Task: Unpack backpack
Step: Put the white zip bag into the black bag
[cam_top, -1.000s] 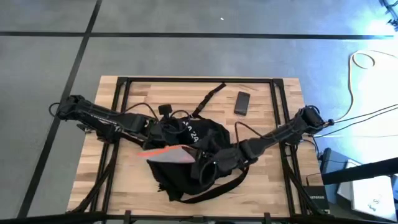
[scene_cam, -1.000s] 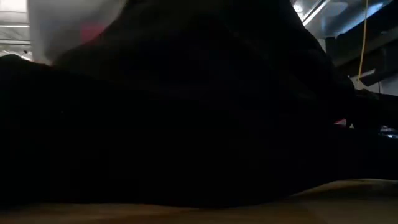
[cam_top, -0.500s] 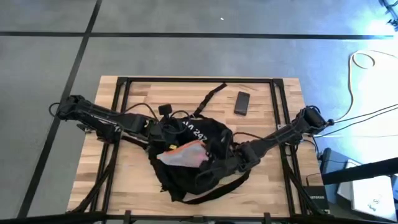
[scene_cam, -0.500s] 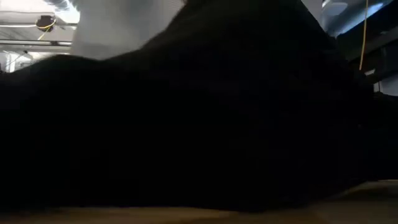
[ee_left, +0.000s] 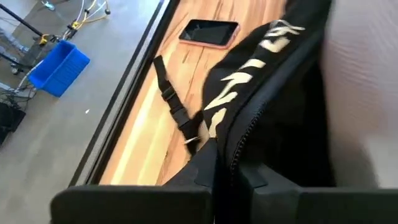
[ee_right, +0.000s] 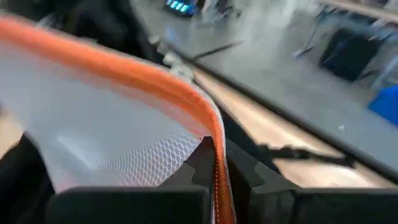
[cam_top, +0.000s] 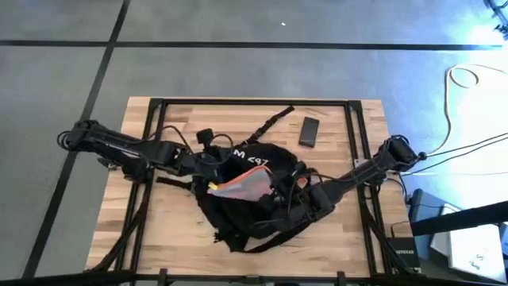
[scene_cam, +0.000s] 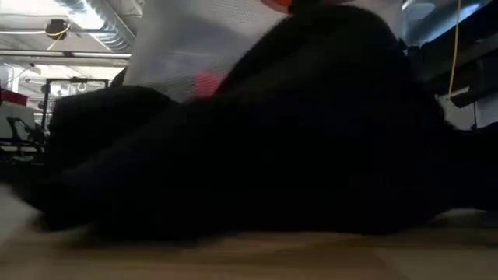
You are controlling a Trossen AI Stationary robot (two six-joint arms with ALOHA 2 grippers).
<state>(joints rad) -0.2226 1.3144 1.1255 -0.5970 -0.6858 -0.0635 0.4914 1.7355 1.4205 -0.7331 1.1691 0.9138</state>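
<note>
The right gripper (ee_right: 217, 171) pinches the orange-trimmed edge of a translucent mesh pouch (cam_top: 242, 184) at the backpack's opening. The left gripper (ee_left: 233, 177) clamps the black backpack (cam_top: 254, 202) by its zippered rim. The backpack lies mid-table (cam_top: 175, 230), and a phone (cam_top: 309, 131) rests near the far edge.

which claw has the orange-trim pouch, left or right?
The right claw: its fingers pinch the orange zipper edge of the mesh pouch. The left claw instead clamps the black backpack fabric at its zipper beside the white lettering.
</note>
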